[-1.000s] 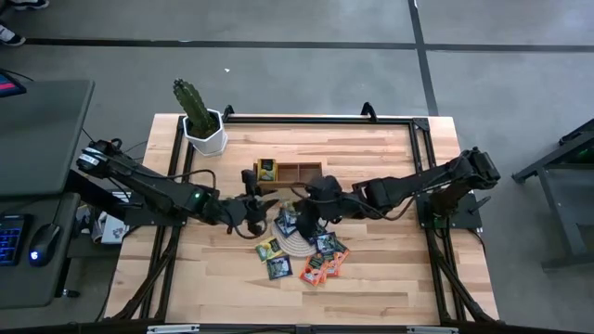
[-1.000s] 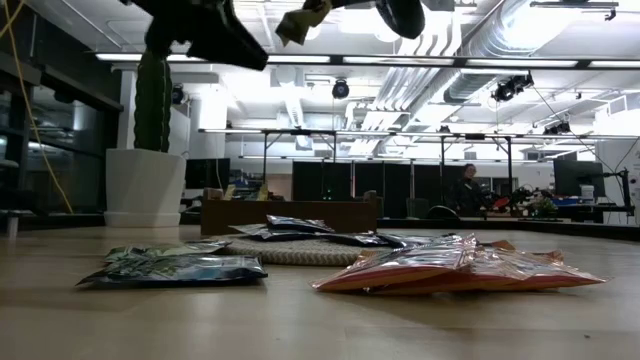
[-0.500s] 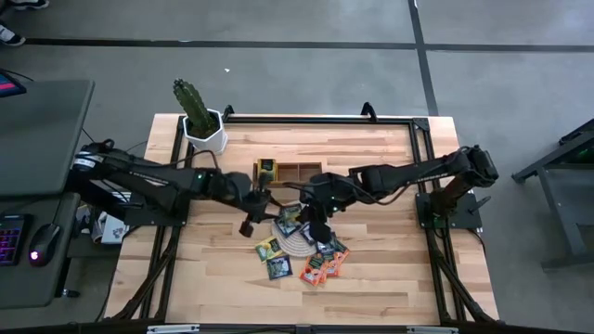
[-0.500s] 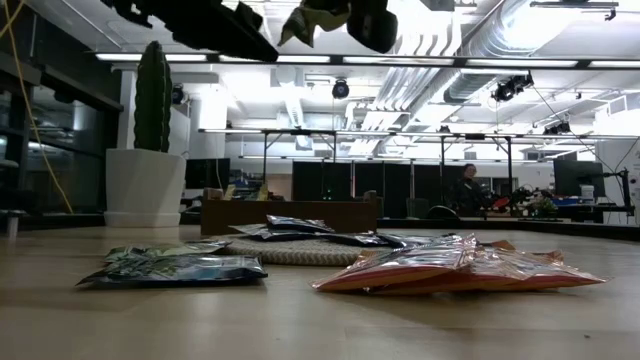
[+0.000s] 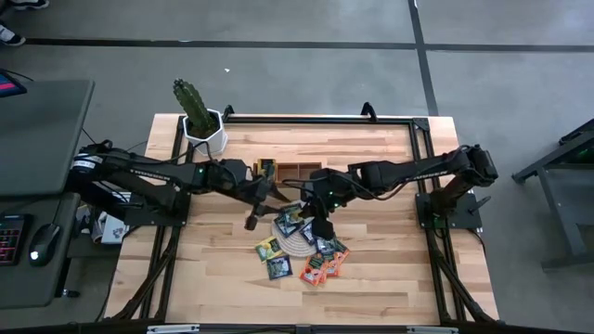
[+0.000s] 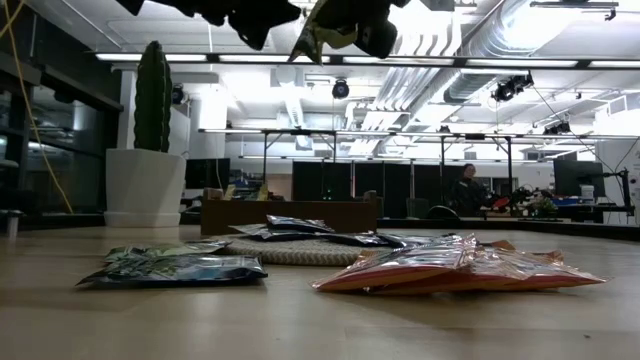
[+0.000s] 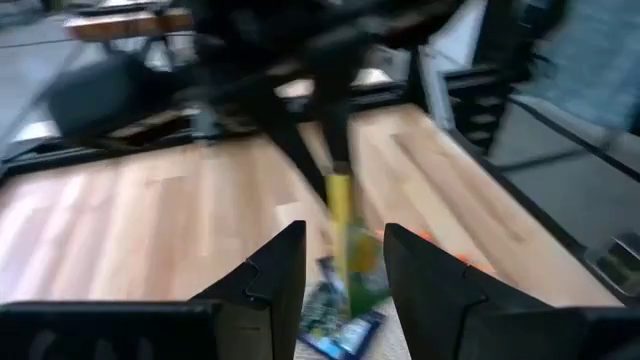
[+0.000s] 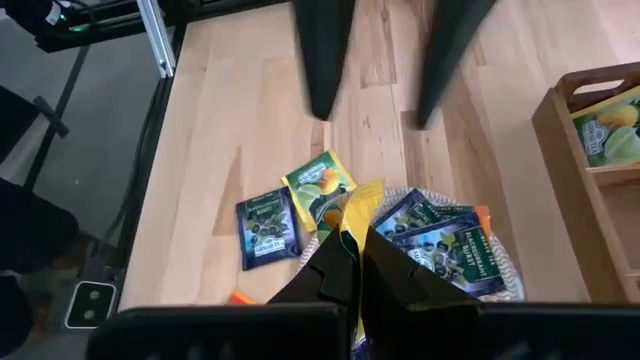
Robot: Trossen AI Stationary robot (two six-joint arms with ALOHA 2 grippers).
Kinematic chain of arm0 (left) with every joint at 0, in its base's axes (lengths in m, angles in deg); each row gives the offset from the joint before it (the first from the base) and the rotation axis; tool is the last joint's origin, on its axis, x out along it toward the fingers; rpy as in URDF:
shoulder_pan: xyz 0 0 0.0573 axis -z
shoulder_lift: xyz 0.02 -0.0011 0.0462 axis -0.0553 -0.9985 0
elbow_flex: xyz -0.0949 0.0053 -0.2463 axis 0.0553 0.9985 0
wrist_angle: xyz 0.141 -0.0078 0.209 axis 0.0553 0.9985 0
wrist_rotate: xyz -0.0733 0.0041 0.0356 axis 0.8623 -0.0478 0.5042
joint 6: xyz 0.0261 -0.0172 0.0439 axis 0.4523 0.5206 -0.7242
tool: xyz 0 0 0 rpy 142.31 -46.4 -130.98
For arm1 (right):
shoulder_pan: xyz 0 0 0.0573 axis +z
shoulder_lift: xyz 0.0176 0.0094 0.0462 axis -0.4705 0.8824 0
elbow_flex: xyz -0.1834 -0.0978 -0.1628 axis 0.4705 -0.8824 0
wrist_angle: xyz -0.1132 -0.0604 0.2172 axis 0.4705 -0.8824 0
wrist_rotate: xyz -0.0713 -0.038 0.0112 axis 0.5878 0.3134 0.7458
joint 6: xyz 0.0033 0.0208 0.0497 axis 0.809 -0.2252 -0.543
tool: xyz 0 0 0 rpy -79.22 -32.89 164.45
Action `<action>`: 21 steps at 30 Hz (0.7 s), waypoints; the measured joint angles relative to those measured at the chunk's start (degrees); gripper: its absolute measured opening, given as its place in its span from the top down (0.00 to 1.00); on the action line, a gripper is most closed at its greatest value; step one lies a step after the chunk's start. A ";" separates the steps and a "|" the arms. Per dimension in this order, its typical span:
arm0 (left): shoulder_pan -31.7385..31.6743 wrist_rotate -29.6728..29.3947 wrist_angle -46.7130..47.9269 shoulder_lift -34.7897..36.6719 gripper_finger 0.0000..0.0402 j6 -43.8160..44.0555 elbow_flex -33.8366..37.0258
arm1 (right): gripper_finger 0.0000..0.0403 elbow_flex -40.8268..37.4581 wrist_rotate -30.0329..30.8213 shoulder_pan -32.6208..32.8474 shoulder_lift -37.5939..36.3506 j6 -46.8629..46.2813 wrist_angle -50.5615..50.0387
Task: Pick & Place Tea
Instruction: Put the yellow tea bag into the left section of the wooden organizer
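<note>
Right gripper [image 8: 352,262] is clamped on a yellow-green tea sachet [image 8: 356,205], holding it in the air above the round mat [image 5: 295,243], between mat and wooden tray [image 5: 299,173]. In the right wrist view the sachet hangs edge-on from the fingertips.

Left gripper [image 7: 343,262] faces it, fingers [image 7: 283,262] parted with nothing between them, sachet just ahead of the gap. Looks to me like a mid-air handover setup, right to left. Could also be left just waiting close by; I can't tell for sure.

Rest of the tea: dark blue ones on the mat, a yellow-green [image 5: 268,249] and a dark one on the table beside it, orange ones [image 5: 317,268] at the near edge. One yellow-green sachet already sits in the tray's left compartment [image 5: 267,168].

My read: transport step, sachet lifted, not yet placed. Next move needs the left fingers centred on the sachet before closing, then right lets go; otherwise carry straight to that same compartment. Thin floppy sachet, easy to mis-pinch.
</note>
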 joint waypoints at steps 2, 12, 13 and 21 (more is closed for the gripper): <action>-0.03 -2.02 -1.18 -0.74 0.67 1.39 -0.07 | 1.00 0.00 0.09 -0.02 0.00 0.63 0.14; 0.00 -2.47 -5.69 -3.92 0.67 5.02 0.12 | 1.00 0.00 0.57 -0.02 0.00 2.17 1.61; 0.00 -2.24 -6.75 -4.22 0.67 5.58 0.03 | 1.00 0.00 0.56 -0.02 -0.05 2.39 1.99; 0.02 -2.26 -7.63 -4.72 0.67 6.10 -0.04 | 1.00 0.00 0.55 -0.02 -0.09 2.67 2.01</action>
